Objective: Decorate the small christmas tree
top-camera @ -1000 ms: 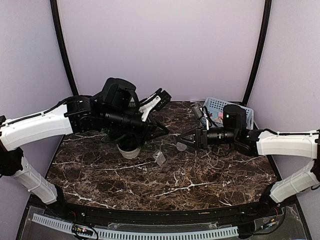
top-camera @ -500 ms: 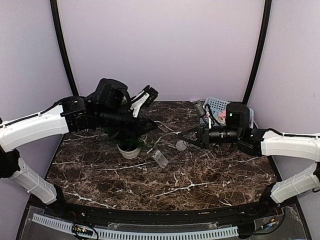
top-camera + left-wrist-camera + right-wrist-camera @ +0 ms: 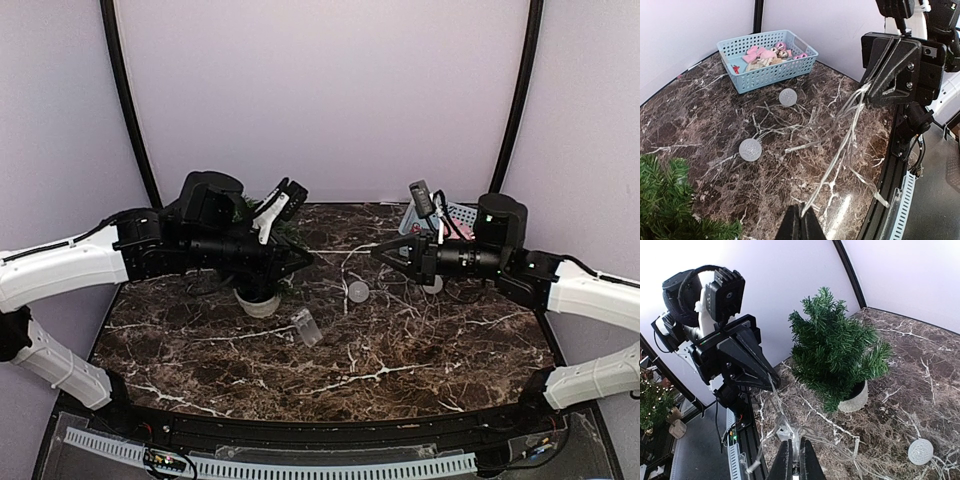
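Two grippers, one string. Your left gripper [image 3: 800, 221] is pinched fully closed on a clear light string [image 3: 842, 131], with the strand leaving right at the fingertips. Your right gripper [image 3: 794, 456] is closed down on the same string, with only a sliver of gap and the wire in it.

- Both arms are raised over the middle of the dark marble table [image 3: 430, 350], with the fingertips facing each other and apart.
- The string runs taut between them. The rest lies in loose tangles on the table under the right gripper.
- The small christmas tree [image 3: 836, 354] stands upright in its white pot [image 3: 854, 399], back-left on the table. In the top view your left arm crosses in front of it, so only the pot and a few branch tips show.
- From the right wrist, the tree sits just right of the left gripper.
- I can't tell whether any strand touches the branches; the wire is too thin against the marble.
- Two pale glittery balls are on the table. One [image 3: 750, 149] lies between the tree and the tangle, and the other [image 3: 788, 97] sits just in front of the blue basket [image 3: 790, 67].
- The basket is at back right and holds pink and tan ornaments [image 3: 765, 54].
- A small clear plastic piece [image 3: 307, 327] lies in front of the pot. What it is isn't legible.
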You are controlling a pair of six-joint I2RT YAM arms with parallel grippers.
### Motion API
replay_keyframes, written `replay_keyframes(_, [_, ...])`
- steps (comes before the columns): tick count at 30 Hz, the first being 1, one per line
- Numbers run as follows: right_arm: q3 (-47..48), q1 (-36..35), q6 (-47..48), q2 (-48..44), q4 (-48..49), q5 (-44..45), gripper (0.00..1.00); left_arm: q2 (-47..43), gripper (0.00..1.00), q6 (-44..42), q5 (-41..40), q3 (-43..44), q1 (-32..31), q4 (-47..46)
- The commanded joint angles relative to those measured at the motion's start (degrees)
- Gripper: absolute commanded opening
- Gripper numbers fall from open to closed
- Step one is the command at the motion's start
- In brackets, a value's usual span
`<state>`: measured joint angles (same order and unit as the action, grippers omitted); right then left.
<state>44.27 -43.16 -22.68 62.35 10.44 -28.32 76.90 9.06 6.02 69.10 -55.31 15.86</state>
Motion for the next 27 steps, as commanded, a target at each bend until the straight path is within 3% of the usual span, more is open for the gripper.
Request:
replay_keyframes(1, [-0.7,5.2,-3.5,-4.6,-2.9,11.2,0.00,-6.4,0.00,-1.4,-5.2,-3.4,3.4,5.9])
replay_keyframes(4, [-3.0,5.7,-10.6,-4.3,0.3,15.0,0.09,-7.3,0.00,-4.0,2.6,-4.9,3.4,3.4])
replay_keyframes(6, [-4.2,5.8,-14.6,-3.4,0.7,18.8,0.21,-7.5,0.00,-4.6,6.1,-5.4,3.4,1.9])
replay_keyframes(10, [-4.0,6.4,-18.8,-0.9,-5.9,27.9,0.29,-5.8,0.00,-5.8,12.4,-4.2,3.4,1.4])
replay_keyframes(12, [-3.8,6.8,-17.5,-0.4,-6.4,27.7,0.40,-4.5,0.00,-6.4,15.0,-3.1,3.4,2.1])
replay_keyframes(14, [-3.9,6.8,-13.9,-0.9,-3.3,20.3,0.58,-3.5,0.00,-7.2,16.8,-2.0,3.4,3.2])
replay_keyframes(17, [-5.3,6.4,-8.9,-1.3,8.3,1.7,0.78,-2.6,0.00,-7.9,18.1,-0.8,3.4,4.3])
replay_keyframes(19, [-5.9,5.4,-8.1,-0.6,13.9,-6.3,0.89,-2.5,0.00,-8.1,18.3,-0.7,3.4,4.5])
replay_keyframes(27, [2.6,-1.0,-2.6,11.9,16.3,-19.4,0.94,-1.7,0.00,-7.5,21.3,-0.4,3.4,2.9])
